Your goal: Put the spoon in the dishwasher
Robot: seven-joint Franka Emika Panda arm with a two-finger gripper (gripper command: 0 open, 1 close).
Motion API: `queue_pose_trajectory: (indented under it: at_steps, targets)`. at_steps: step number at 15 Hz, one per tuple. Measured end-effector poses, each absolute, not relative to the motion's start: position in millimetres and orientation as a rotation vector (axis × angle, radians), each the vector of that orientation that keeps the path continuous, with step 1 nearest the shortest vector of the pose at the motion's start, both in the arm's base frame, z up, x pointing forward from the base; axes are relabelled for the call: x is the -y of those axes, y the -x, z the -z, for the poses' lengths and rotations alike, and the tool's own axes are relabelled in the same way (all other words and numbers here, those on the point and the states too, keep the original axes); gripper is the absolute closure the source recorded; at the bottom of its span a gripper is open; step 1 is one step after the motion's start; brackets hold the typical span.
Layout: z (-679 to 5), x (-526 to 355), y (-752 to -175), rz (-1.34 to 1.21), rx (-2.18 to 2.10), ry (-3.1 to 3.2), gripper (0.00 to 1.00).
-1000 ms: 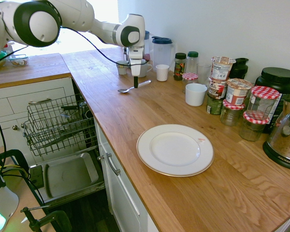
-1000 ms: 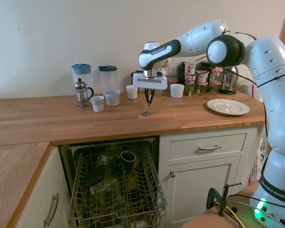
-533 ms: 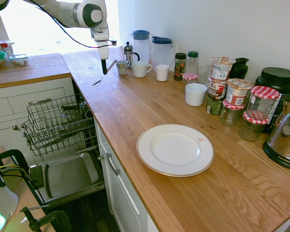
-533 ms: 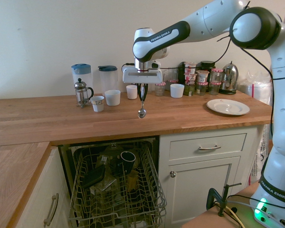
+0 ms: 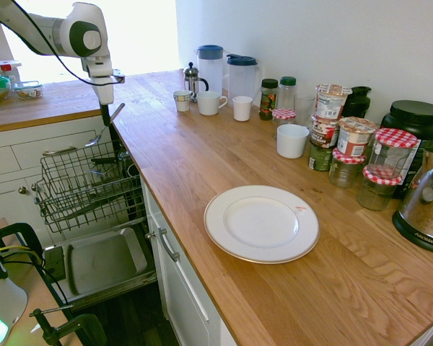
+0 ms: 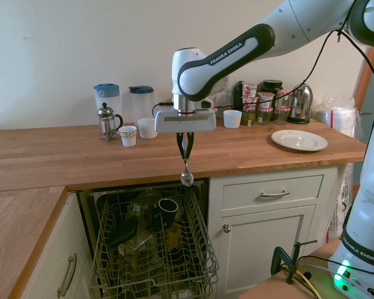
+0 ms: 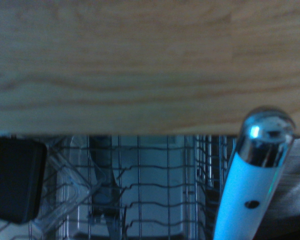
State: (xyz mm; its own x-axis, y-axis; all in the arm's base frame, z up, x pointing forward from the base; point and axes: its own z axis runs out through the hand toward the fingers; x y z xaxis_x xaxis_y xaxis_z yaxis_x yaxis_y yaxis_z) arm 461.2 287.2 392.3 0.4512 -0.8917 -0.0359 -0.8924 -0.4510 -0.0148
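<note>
Over the pulled-out rack (image 6: 151,249) of the dishwasher (image 5: 94,216), just off the worktop's (image 6: 81,159) front edge, the gripper (image 6: 185,151) is pointing straight down with its jaws pinching the spoon (image 6: 186,171) by the handle, the bowl hanging below the fingers and well clear of the wires. Left of it on the worktop a French press (image 6: 107,121), two jugs (image 6: 140,103) and several cups (image 6: 148,128) are standing by the wall, while to the right jars (image 6: 258,106), a kettle (image 6: 300,103) and a white plate (image 6: 299,140) are sitting.
</note>
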Motion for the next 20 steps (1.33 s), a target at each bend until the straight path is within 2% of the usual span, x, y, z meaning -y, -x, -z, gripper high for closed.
queue_pose_trajectory:
  at_steps: [4,10,20]
  targets:
    - [-345,-322,-431,-0.108,-1.535,2.727,1.0]
    - [-257,-340,-444,-0.255,-1.484,2.797,1.0]
    - [-170,-324,-455,-0.451,-1.431,2.824,1.0]
